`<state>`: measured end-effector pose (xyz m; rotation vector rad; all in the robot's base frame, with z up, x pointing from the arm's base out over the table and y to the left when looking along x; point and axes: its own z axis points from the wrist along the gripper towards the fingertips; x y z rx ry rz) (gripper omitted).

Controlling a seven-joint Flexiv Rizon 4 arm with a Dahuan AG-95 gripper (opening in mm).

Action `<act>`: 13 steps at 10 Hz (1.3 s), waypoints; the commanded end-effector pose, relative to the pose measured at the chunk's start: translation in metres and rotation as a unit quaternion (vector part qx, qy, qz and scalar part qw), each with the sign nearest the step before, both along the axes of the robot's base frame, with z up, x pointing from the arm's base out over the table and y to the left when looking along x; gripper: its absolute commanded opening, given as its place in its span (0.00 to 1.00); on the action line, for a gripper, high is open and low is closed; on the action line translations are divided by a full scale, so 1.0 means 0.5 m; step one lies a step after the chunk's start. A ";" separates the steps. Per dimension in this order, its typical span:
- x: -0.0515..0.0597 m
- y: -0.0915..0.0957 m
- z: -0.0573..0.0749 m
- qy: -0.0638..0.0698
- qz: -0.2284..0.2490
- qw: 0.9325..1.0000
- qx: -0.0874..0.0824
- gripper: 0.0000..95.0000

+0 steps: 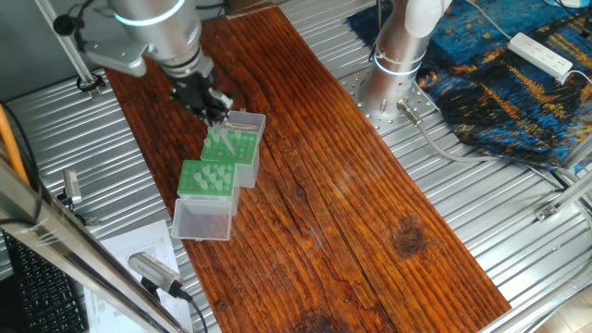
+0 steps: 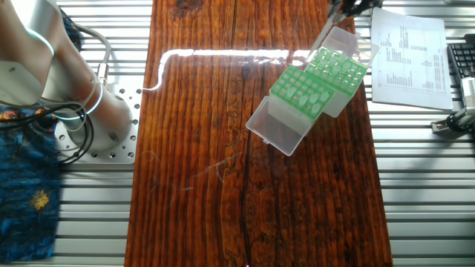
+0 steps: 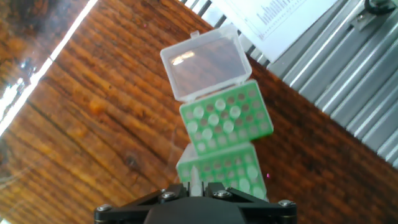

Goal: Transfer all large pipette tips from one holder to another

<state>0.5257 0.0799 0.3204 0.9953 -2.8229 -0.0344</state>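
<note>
Hovering over the two green racks (image 1: 222,162), the gripper (image 1: 217,111) pinches one large pipette tip (image 3: 195,179).

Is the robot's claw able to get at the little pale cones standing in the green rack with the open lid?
Probably yes. The claw hangs just above the two green racks, the pale translucent plastic cones stand uncovered, and the clear hinged lid is flipped back out of the way.

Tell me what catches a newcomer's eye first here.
Two bright green racks with open clear lids sit end to end on the dark wooden board. The gripper hangs over one rack, holding a pale pipette tip. A printed sheet lies on the ribbed metal beside them.
</note>
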 end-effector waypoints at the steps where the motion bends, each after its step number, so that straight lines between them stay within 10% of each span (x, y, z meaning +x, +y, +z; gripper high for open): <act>1: -0.019 -0.011 -0.001 -0.003 0.004 1.000 -0.004 0.00; 6: -0.092 -0.037 -0.026 -0.013 0.015 1.000 -0.010 0.00; 13: -0.090 -0.064 -0.043 -0.028 0.035 0.999 -0.016 0.00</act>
